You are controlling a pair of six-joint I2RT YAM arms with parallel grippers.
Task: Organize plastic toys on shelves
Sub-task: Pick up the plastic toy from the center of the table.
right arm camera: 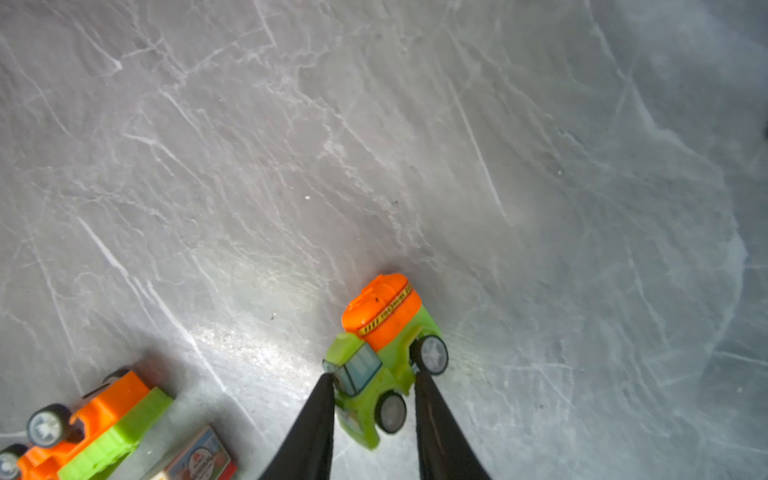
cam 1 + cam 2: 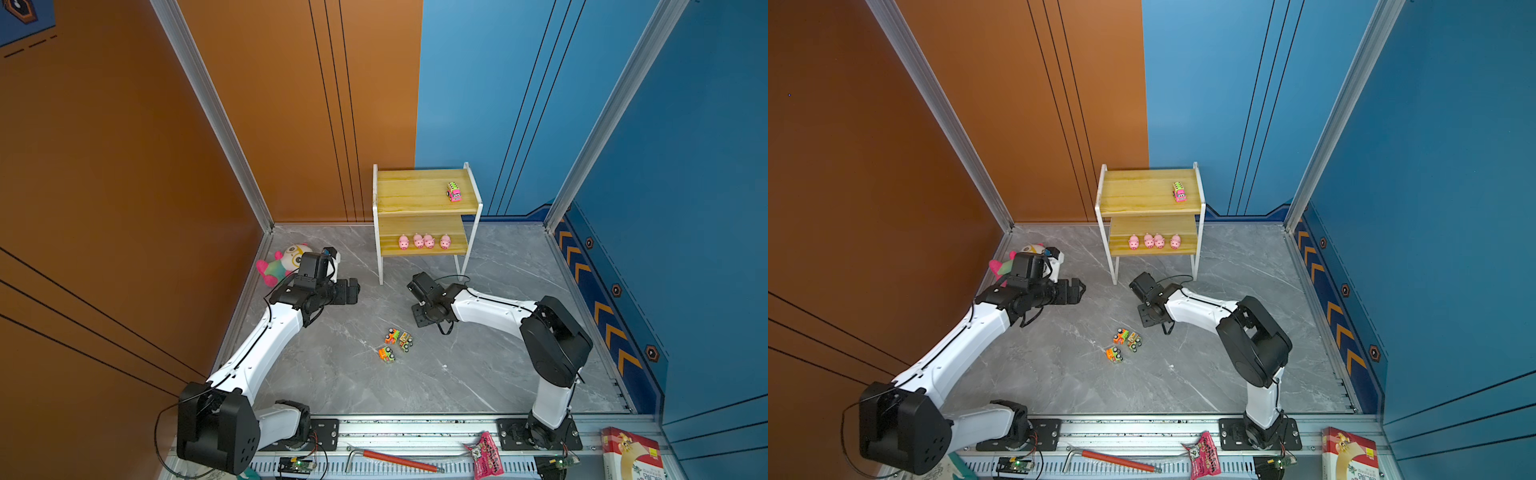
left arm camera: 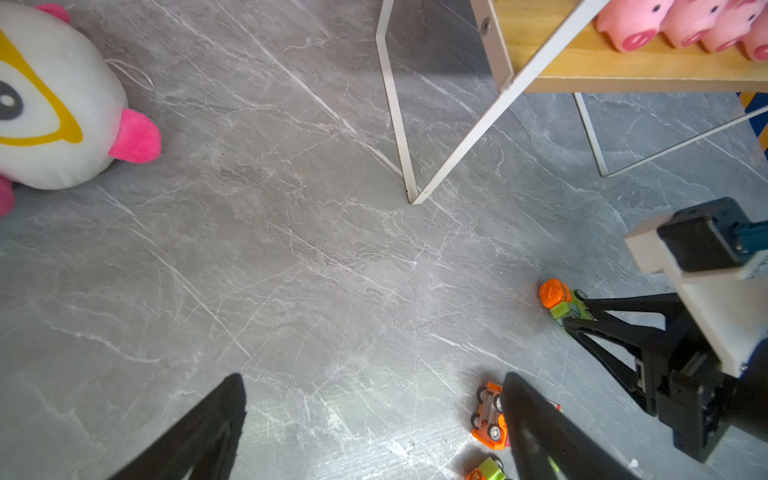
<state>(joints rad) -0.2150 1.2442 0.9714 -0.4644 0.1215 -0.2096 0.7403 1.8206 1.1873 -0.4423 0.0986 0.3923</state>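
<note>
Rearward, shelves (image 2: 415,193) stand on grey marbled floor (image 2: 332,374) before orange-and-blue walls (image 2: 478,104).

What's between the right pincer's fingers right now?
The green-and-orange truck, its cab end pinched by the right pincer, on the grey floor; the right wrist view shows it.

Both top views: bright, even overhead light, sharp focus, saturated colour; only faint soft shadows on the grey marble-patterned bench (image 2: 457,374). Left wrist view: darker shade on the bench beneath the two-tier wooden rack with white metal frame (image 3: 582,70); wide-angle stretch toward the edges; left arm's black fingers (image 3: 199,436) close and soft. Right wrist view: pale glare patch on the bench beside the green toy truck with orange tank (image 1: 382,353); one side hazy and smeared; right arm's black fingers (image 1: 311,432) slightly blurred.
</note>
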